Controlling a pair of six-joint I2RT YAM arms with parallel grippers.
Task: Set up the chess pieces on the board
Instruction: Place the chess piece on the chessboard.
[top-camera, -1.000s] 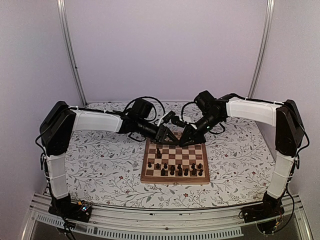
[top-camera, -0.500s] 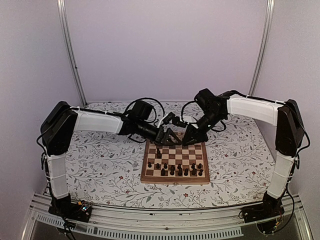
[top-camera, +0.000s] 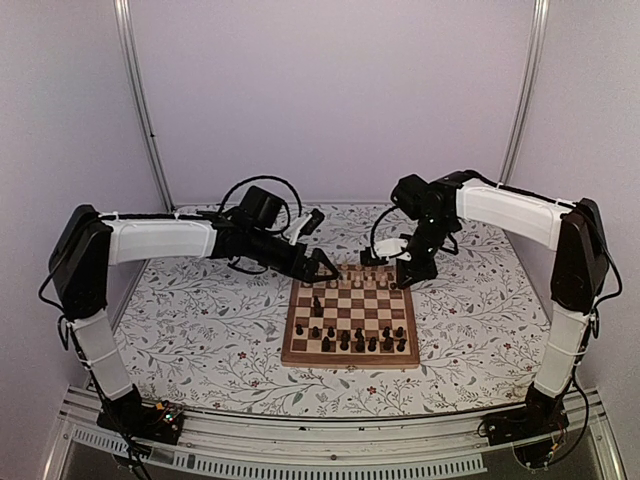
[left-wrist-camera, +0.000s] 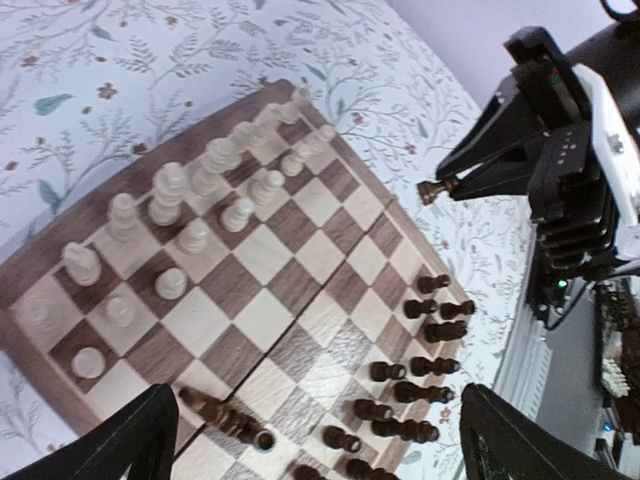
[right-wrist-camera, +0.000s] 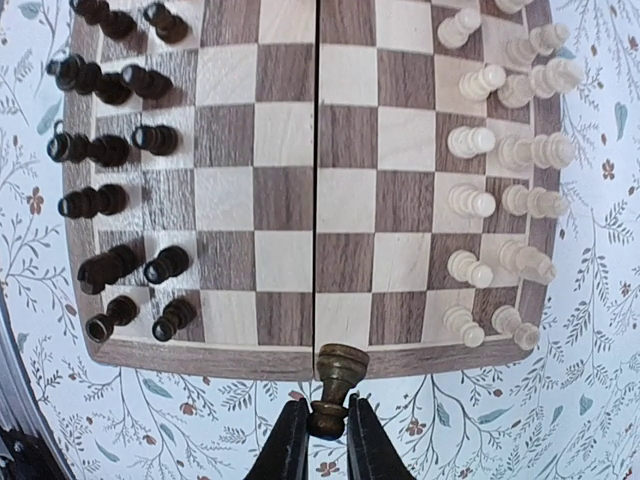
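We are looking at a floral worktop that is carrying the board at its middle, in front of the 2 arms. The left gripper is hanging near the board's far-left corner, above the squares, with its jaws spread wide and nothing between them. The right gripper is hovering by the board's right rim and is clenched on 1 dark brown pawn. Its fingers are pinching the pawn's head, the base is pointing toward the board, and the pawn is hanging in the air just off the squares.

The pale pieces are standing in 2 rows along the board's far edge. We cannot tell whether every square there is filled. The dark pieces are standing in 2 rows along the near edge. 1 tall dark piece is lying alone near the left rim, between the 2 groups and apart from both.
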